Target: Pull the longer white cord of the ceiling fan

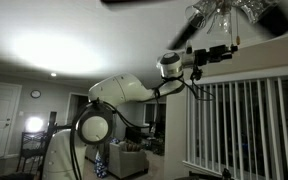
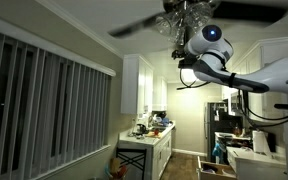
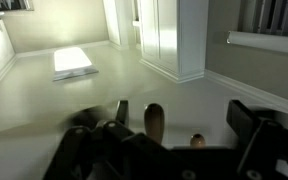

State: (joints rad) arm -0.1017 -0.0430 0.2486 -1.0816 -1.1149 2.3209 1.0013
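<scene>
The ceiling fan (image 1: 224,10) hangs at the top of both exterior views (image 2: 189,15), with dark blades and a cluster of glass shades. My gripper (image 1: 224,47) is raised just under the shades (image 2: 187,58). In the wrist view the gripper (image 3: 184,108) is open, its two dark fingers wide apart. Two tan knobs sit between them: a larger elongated knob (image 3: 155,118) near the left finger and a smaller knob (image 3: 196,141) lower toward the right finger. The cords are too thin to see, so I cannot tell which knob ends the longer white cord.
Vertical blinds (image 1: 246,120) (image 2: 44,100) cover a window beside the arm. Kitchen cabinets (image 2: 144,85) and a cluttered counter (image 2: 154,128) lie below. The wrist view shows a ceiling light panel (image 3: 72,62) and white cabinets (image 3: 174,35).
</scene>
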